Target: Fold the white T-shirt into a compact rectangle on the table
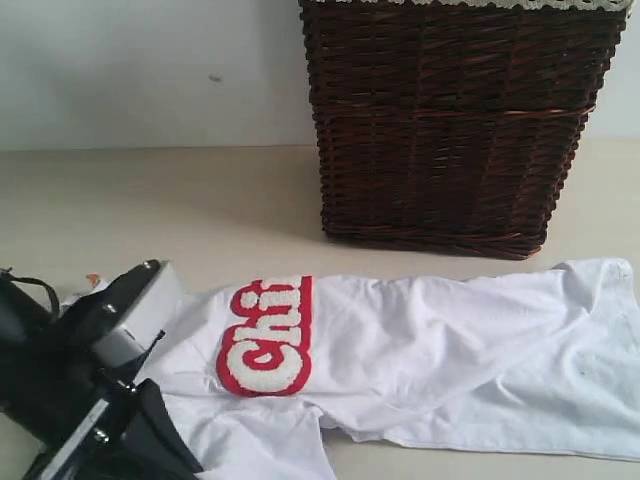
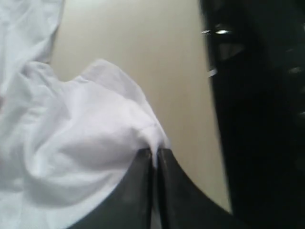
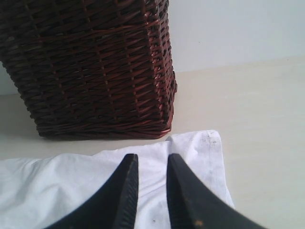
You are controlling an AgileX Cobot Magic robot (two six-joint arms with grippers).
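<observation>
The white T-shirt (image 1: 430,340) lies crumpled and stretched sideways across the table (image 1: 150,210), its red-outlined letters (image 1: 265,335) facing up left of centre. A small orange tag (image 1: 93,279) peeks out by the left arm (image 1: 90,380). In the left wrist view my left gripper (image 2: 155,151) is shut on a bunched fold of the shirt (image 2: 86,138). My right gripper (image 3: 152,160) is mostly shut over the shirt's far corner (image 3: 200,148), with flat cloth showing between its fingers. The right arm is out of the exterior view.
A tall dark brown wicker basket (image 1: 450,120) stands on the table just behind the shirt, close to its far edge (image 3: 95,67). Bare table lies to the left of the basket and along the front right edge. A pale wall backs the table.
</observation>
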